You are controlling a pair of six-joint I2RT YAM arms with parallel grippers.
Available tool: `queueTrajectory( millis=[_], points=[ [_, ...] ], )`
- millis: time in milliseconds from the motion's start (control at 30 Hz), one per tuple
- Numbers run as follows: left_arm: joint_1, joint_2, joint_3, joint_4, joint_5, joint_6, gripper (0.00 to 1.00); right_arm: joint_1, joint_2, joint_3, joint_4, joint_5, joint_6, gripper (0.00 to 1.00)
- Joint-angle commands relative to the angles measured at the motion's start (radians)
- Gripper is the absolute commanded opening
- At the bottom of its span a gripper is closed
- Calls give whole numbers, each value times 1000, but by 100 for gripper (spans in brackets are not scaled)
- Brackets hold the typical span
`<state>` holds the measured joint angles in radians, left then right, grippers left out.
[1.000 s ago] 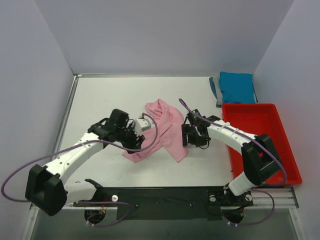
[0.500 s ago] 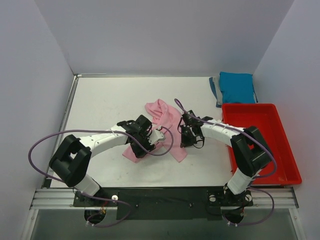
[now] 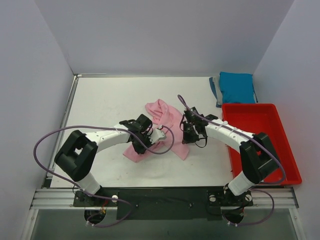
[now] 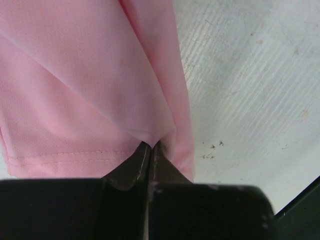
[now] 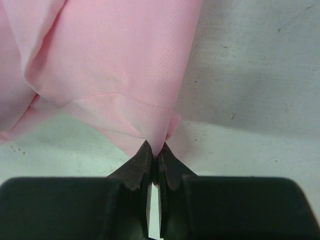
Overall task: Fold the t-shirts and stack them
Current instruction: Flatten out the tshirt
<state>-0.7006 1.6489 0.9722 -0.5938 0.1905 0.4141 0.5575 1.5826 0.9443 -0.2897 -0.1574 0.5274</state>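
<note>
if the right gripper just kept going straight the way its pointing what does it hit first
The pink t-shirt: the right gripper is shut on its edge, with more of that cloth bunched directly ahead. Beyond it lies the white table, likely close, though depth is unclear.

Colours noted: the pink shirt (image 3: 166, 116) is plain light pink; close up its fabric shows a fine dotted weave and one stitched hem line in matching pink. The teal shirt (image 3: 237, 86) is plain teal blue. The tray (image 3: 260, 135) is solid red. The table (image 3: 110, 100) is white, with faint streaks and small dark specks. The left arm (image 3: 110, 137) and right arm (image 3: 227, 134) are white with black joints. The cables (image 3: 35, 149) are purple. The left gripper (image 4: 150, 150) and right gripper (image 5: 155, 152) are black. The walls (image 3: 160, 35) are pale grey-lavender.
</note>
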Motion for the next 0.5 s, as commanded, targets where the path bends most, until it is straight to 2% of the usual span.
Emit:
queueTrajectory(
  millis=[0,200,367,467],
  points=[
    [26,-9,54,6,27,31,0,-1,-79,53,-77,58,-13,0],
    [105,-135,273,-159,33,48,0,-56,-237,148,-204,128,-72,0],
    [220,-238,483,-288,-2,120,0,-195,-438,307,-285,185,-144,0],
    [243,-283,618,-356,-37,160,0,-246,-512,395,-312,208,-182,0]
  ],
)
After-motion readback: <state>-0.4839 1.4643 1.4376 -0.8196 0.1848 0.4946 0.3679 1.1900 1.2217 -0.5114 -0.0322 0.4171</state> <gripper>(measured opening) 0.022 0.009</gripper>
